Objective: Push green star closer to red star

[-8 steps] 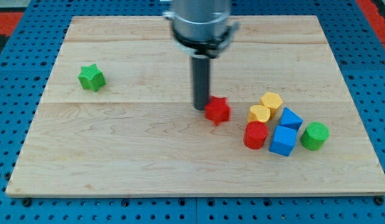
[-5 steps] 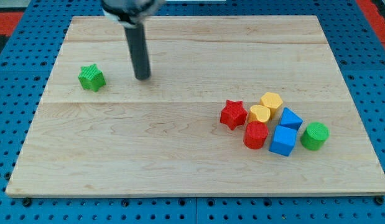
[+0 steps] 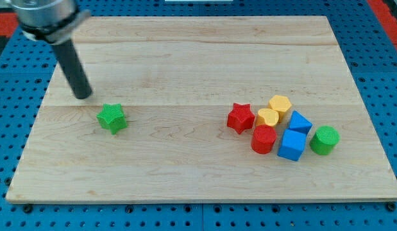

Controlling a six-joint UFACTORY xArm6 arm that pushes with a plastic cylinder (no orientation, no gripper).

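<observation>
The green star (image 3: pixel 112 118) lies on the wooden board (image 3: pixel 185 173), left of centre. The red star (image 3: pixel 240 118) lies right of centre, at the left edge of a cluster of blocks. My tip (image 3: pixel 83 95) rests on the board just up and left of the green star, a small gap apart from it. The two stars sit at about the same height in the view, far apart.
Right of the red star are a yellow heart (image 3: pixel 267 117), a yellow hexagon (image 3: pixel 280 104), a red cylinder (image 3: pixel 263 139), a blue cube, a blue triangle and a green cylinder (image 3: pixel 324 140). A blue pegboard (image 3: pixel 18 64) surrounds the board.
My tip swept from the board's centre to the far left. The red star shifted right against the cluster. The green star moved down and right, towards the red star.
</observation>
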